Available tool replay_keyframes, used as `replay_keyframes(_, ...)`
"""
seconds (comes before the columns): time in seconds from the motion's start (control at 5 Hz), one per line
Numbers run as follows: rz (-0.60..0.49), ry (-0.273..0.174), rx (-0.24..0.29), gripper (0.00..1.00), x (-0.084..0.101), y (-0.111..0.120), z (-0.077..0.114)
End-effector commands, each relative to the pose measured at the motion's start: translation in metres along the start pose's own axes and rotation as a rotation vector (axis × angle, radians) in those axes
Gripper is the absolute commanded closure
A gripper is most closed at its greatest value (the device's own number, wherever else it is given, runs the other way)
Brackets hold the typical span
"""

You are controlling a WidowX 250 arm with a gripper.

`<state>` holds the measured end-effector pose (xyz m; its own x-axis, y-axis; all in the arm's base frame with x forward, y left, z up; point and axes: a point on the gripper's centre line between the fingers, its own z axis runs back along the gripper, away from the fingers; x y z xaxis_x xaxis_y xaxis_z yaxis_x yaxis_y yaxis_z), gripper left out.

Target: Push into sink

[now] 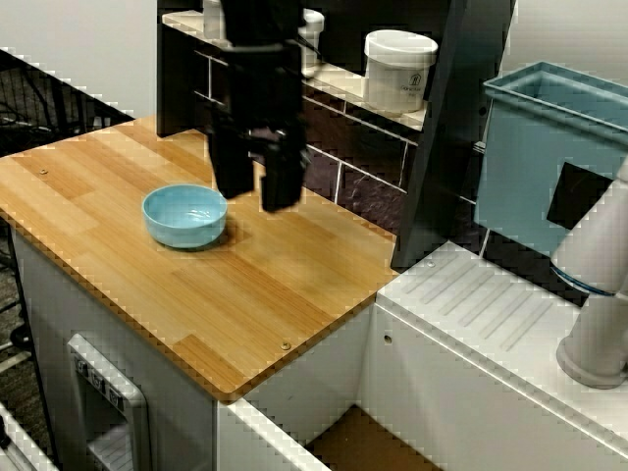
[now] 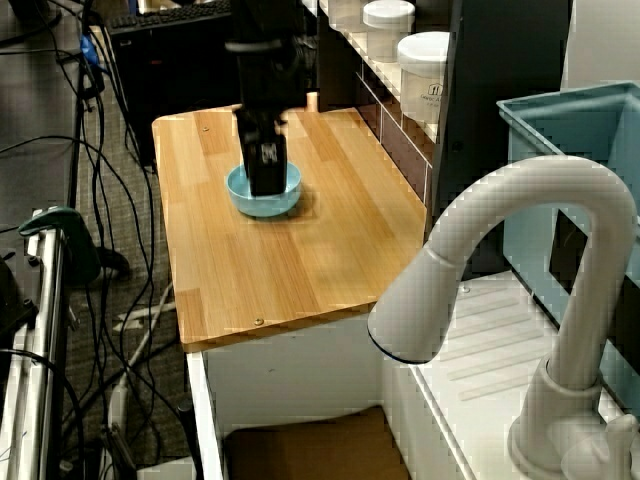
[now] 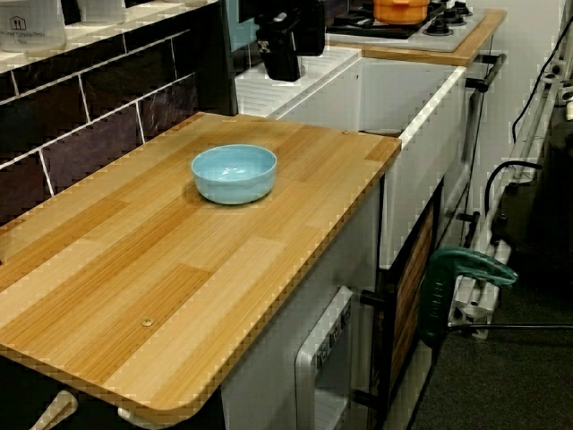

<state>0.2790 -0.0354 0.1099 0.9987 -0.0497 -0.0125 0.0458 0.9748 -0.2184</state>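
Bowl (image 1: 184,215) is sitting upright mid-table (image 1: 226,304), well apart from the sink (image 1: 358,444). Gripper (image 1: 257,186) is hovering on the sink side of it, empty; whether its jaws are parted is unclear. It should be lowering behind the rim, then pushing steadily sinkward.

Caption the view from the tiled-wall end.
Light blue bowl on wooden countertop, black gripper beyond it, white-walled sink behind.

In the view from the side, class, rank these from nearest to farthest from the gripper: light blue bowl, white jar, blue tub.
1. Light blue bowl, just below-left of the gripper.
2. White jar, on the shelf behind.
3. Blue tub, far right.
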Motion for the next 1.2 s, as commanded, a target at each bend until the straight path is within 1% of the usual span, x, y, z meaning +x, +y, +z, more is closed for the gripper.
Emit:
replay_keyframes(0.0,-0.019,-0.1,0.096,0.0,-0.002,0.063,0.027)
replay_keyframes(0.2,-0.142,-0.059,0.14,0.0,-0.003,0.084,0.025)
replay_keyframes(0.4,-0.22,-0.016,0.144,0.0,-0.006,0.1,0.02)
replay_keyframes(0.6,-0.211,-0.01,0.165,0.0,-0.009,0.113,0.015)
replay_keyframes(0.8,-0.195,-0.019,0.17,0.0,-0.013,0.138,0.012)
replay_keyframes(1.0,-0.161,-0.039,0.157,0.0,-0.015,0.148,0.007)
